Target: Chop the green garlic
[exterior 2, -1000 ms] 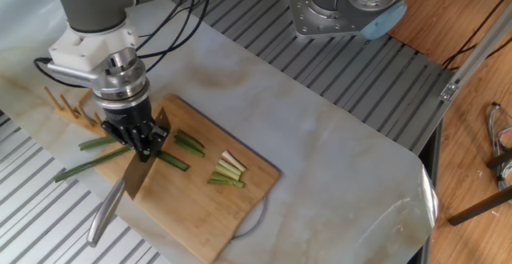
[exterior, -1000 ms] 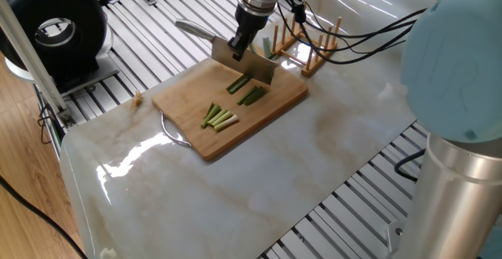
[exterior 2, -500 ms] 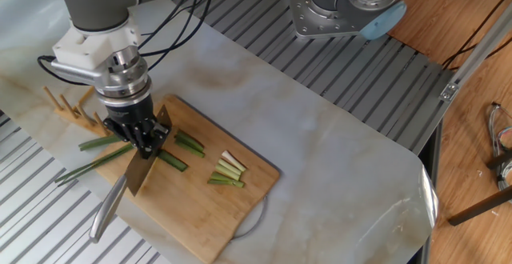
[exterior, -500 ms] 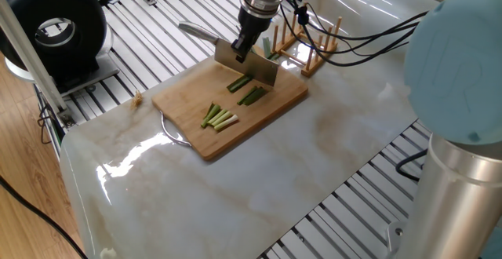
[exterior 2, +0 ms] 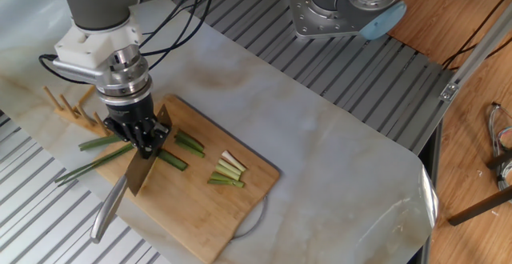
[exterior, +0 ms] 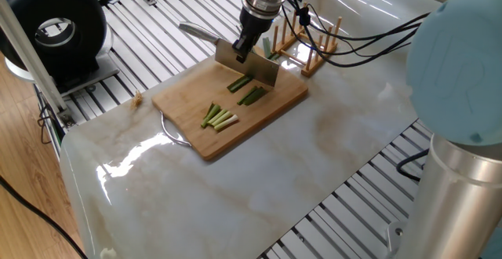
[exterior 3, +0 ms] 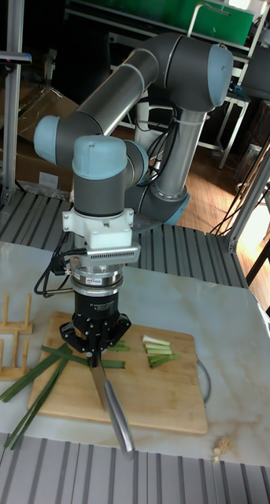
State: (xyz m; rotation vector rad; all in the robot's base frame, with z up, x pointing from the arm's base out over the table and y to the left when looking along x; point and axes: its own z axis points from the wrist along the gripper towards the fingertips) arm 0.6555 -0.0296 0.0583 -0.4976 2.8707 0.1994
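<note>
Marble-patterned table carries a bamboo cutting board in one fixed view. The gripper stands over the board's far edge, its fingers closed on a cleaver whose broad blade hangs edge-down just above the wood and whose metal handle points away toward the slatted surface behind. Cut pieces of the green garlic lie on the board: pale ones near its middle, darker ones just beside the blade. A wooden peg rack stands behind the board.

From the other fixed view, the gripper is clamped on the cleaver, the blade seen nearly edge-on and the handle reaching past the cutting board. Uncut stalks of green garlic run from under the gripper off the board's edge onto the table; short dark pieces and pale pieces lie on the board on the blade's other side. The peg rack shows beside the arm.

In the tall fixed view, the gripper points straight down, shut on the cleaver, its handle toward the camera. Long green garlic leaves trail off the cutting board toward the peg rack, and pale cut pieces sit well apart from the blade.
</note>
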